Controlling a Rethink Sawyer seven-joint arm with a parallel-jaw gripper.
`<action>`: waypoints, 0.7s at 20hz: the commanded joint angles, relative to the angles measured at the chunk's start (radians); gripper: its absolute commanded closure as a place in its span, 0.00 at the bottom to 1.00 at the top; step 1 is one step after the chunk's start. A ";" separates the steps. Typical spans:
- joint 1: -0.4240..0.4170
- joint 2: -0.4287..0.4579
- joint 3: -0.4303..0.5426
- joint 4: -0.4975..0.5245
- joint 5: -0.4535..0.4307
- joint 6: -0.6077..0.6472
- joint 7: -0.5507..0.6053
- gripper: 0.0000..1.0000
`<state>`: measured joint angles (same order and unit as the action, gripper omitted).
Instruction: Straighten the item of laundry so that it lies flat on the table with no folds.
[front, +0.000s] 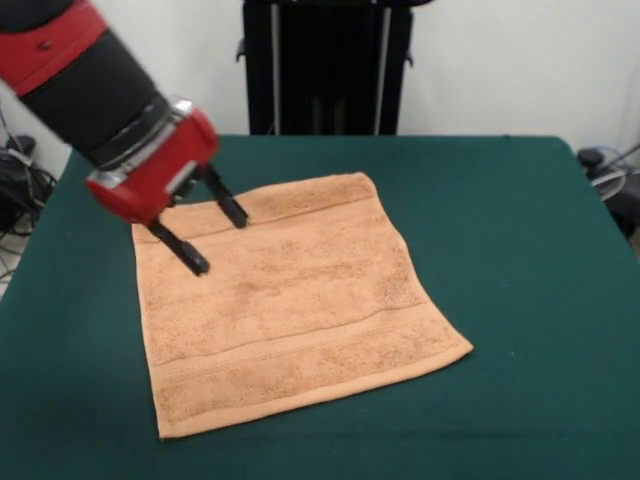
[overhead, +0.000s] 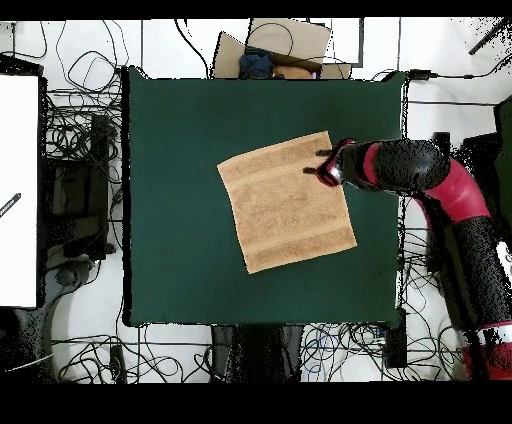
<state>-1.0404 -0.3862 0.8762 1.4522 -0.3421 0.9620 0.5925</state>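
Observation:
The peach-orange towel (front: 290, 300) lies spread out flat on the dark green table (front: 520, 250), with woven border bands near its far and near edges. No fold shows. It also shows in the overhead view (overhead: 287, 200), set a little askew on the table (overhead: 180, 200). My gripper (front: 215, 237) hangs on the red and black arm just above the towel's far left corner. Its two black fingers (front: 190, 255) are spread apart and hold nothing. In the overhead view the gripper (overhead: 318, 163) is over the towel's upper right part.
The black pedestal (front: 325, 65) stands behind the table's far edge. Cables (overhead: 70, 150) and equipment lie on the floor around the table. A cardboard box (overhead: 275, 50) sits beyond one table edge.

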 joint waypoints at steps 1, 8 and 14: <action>0.204 -0.199 -0.138 0.224 0.000 -0.287 0.563 0.00; 0.365 -0.258 -0.280 0.234 0.024 -0.388 0.677 0.00; 0.440 -0.270 -0.371 0.222 0.010 -0.465 0.769 0.00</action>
<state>-0.6478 -0.6193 0.6984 1.5934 -0.3302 0.5811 1.0152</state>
